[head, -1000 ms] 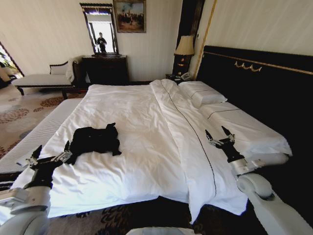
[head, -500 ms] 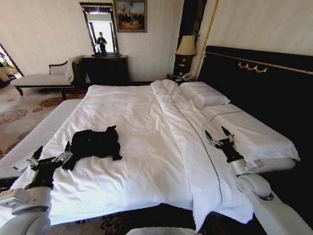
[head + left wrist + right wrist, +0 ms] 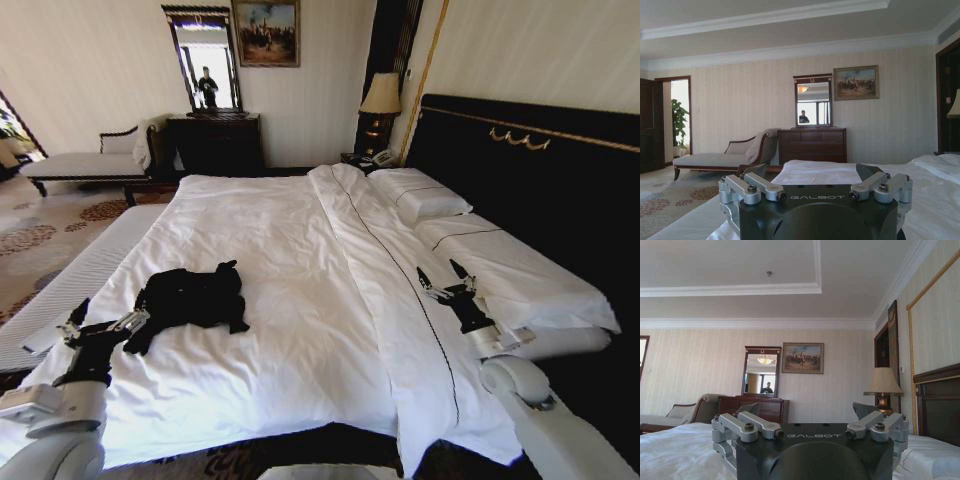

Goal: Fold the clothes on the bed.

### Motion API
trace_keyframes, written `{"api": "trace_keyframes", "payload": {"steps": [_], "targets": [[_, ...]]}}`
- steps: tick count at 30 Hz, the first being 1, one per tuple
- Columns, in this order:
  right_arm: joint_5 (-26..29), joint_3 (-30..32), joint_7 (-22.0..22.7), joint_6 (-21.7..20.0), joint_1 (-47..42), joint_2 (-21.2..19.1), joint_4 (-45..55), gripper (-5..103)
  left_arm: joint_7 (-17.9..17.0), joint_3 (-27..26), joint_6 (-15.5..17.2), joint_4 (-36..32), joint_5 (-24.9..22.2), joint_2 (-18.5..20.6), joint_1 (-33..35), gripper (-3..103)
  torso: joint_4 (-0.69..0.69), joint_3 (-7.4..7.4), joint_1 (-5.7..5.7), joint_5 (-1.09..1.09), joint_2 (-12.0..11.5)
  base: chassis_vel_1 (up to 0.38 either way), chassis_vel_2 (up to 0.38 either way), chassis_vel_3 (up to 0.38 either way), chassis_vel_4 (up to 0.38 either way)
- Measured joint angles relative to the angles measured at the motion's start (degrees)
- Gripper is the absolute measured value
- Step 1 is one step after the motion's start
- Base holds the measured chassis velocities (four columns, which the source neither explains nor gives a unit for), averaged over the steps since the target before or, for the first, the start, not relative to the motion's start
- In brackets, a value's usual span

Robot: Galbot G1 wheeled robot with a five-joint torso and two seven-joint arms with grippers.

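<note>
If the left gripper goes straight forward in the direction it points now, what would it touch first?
Most likely the dark dresser beyond the bed. In the head view the left gripper, fingers open, points along the white-sheeted bed, with the shirt off to the right of its tips. Depth is unclear, but it should pass above the sheets.

- We see a dark dresser (image 3: pixel 215 140) below a mirror (image 3: pixel 205 60).
- A framed painting (image 3: pixel 266 32) hangs beside it.
- A lamp (image 3: pixel 379 95) (shade pale) stands near the wall.
- A chaise (image 3: pixel 90 160) stands beside the dresser.
</note>
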Motion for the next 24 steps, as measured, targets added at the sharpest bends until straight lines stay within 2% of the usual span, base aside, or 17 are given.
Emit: {"api": "trace_keyframes", "payload": {"steps": [10, 19, 24], "targets": [[-0.20, -0.78, 0.41, 0.02, 0.37, 0.19, -0.43, 100, 0.03, 0.27, -0.01, 0.42, 0.00, 0.20, -0.30, 100, -0.01, 0.00, 0.01, 0.00, 0.00, 0.110, 0.132, -0.119, -0.148], [-0.37, -1.37, 0.69, 0.03, 0.82, 0.35, -0.78, 100, 0.02, 0.40, -0.01, 0.71, 0.02, 0.29, -0.61, 100, -0.01, 0.00, 0.01, -0.03, 0.00, 0.269, 0.259, -0.260, -0.258], [-0.57, -1.65, 0.86, 0.27, 0.98, 0.56, -1.03, 100, 0.03, 0.63, -0.01, 0.87, 0.19, 0.20, -0.78, 100, -0.01, 0.00, 0.01, 0.03, 0.00, 0.356, 0.338, -0.336, -0.331]]}}
